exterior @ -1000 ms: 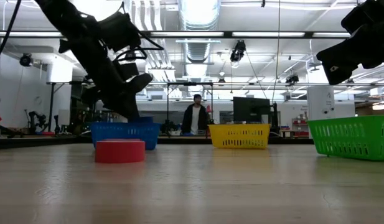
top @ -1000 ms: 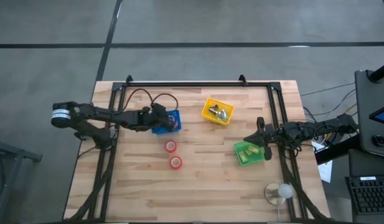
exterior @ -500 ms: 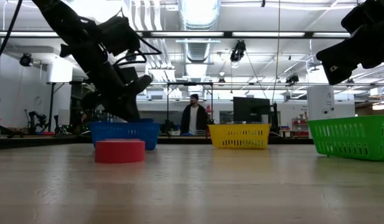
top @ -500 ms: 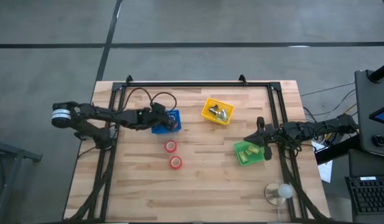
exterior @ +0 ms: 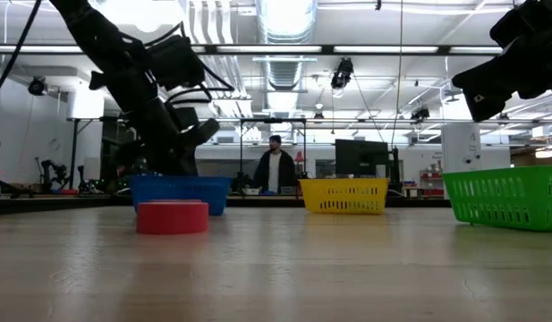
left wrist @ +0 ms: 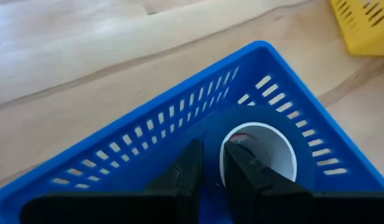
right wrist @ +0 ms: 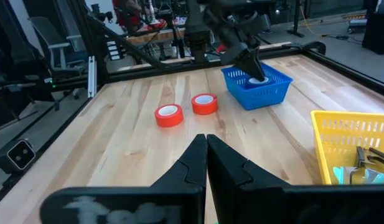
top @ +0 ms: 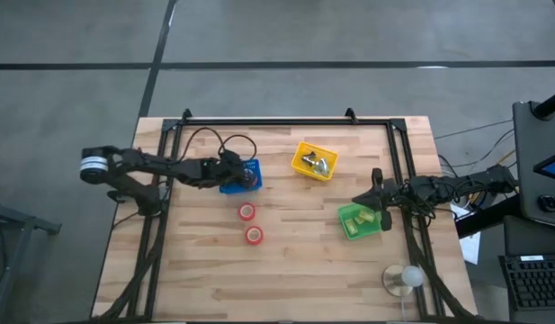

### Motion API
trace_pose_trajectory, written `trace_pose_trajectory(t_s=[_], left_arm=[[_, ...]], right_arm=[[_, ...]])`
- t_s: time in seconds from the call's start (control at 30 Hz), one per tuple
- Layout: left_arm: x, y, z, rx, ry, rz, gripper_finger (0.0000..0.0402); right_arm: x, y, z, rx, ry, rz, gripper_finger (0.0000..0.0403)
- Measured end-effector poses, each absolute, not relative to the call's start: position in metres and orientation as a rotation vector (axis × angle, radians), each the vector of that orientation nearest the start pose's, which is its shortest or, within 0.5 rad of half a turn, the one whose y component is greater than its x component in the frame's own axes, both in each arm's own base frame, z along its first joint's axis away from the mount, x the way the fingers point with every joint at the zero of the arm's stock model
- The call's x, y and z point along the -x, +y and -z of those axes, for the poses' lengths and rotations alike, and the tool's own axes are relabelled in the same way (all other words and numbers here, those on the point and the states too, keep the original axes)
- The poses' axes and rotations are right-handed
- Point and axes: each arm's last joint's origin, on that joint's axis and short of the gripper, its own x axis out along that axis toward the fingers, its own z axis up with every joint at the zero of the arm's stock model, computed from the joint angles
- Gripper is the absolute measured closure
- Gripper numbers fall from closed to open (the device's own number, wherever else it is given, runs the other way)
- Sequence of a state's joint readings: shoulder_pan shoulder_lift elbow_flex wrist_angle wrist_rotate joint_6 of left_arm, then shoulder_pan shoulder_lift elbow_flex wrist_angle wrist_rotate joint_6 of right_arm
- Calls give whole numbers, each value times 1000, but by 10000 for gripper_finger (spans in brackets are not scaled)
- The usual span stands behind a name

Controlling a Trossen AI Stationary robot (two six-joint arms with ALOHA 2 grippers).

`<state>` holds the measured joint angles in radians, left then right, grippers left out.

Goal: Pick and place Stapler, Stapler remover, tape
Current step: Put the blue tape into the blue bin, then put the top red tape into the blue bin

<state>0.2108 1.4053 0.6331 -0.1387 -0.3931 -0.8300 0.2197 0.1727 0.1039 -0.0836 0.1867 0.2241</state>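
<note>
From above, your left gripper (top: pixel 244 175) is reaching into the blue slotted plastic basket (top: pixel 252 166) near the table's left-centre, but the arm covers what lies under the fingers. The left wrist view fills that gap: a blue roll of tape with a pale core (left wrist: pixel 260 144) lies flat on the basket floor, and the two dark fingers (left wrist: pixel 190 167) stand close together with only a narrow gap, one of them overlapping the rim of the roll's core. You cannot tell from that whether they pinch the roll's wall or merely sit by it.

Two red rolls of tape lie on the bare wooden table (top: pixel 295 270) just in front of the blue basket, one (top: pixel 247 211) nearer it and the other (top: pixel 254 235) a little farther out. The low view shows only a single red roll (exterior: pixel 172 216), since the pair line up there.

Your right gripper (top: pixel 377 185) waits over the green plastic basket (top: pixel 362 220) on the right side; its wrist view shows the fingers (right wrist: pixel 195 162) pressed together, holding nothing.

The yellow plastic basket (top: pixel 304 153) holds silvery metal pieces (top: pixel 318 164), seen from above and barely in the right wrist view. Only the low view shows a person in dark clothes (exterior: pixel 275 169) standing in the room behind.
</note>
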Motion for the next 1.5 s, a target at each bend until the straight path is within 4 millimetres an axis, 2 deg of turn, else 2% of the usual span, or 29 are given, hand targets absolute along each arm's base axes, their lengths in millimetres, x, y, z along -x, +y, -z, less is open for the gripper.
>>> trace_pose_trajectory(t_s=[0.2,1.07,1.2,1.5], left_arm=[[-248,64,-157,677,620,-908,344],[-257,65,-164,692,566,-809,339],[-257,65,-164,692,565,-810,318],[-256,66,-164,669,550,-845,231]], right_arm=[[-102,17,-177,-193,153,-17,394],[-102,17,-174,-188,162,-16,394],[-102,17,-174,-188,162,-16,394],[-102,17,-174,-191,162,-16,394]])
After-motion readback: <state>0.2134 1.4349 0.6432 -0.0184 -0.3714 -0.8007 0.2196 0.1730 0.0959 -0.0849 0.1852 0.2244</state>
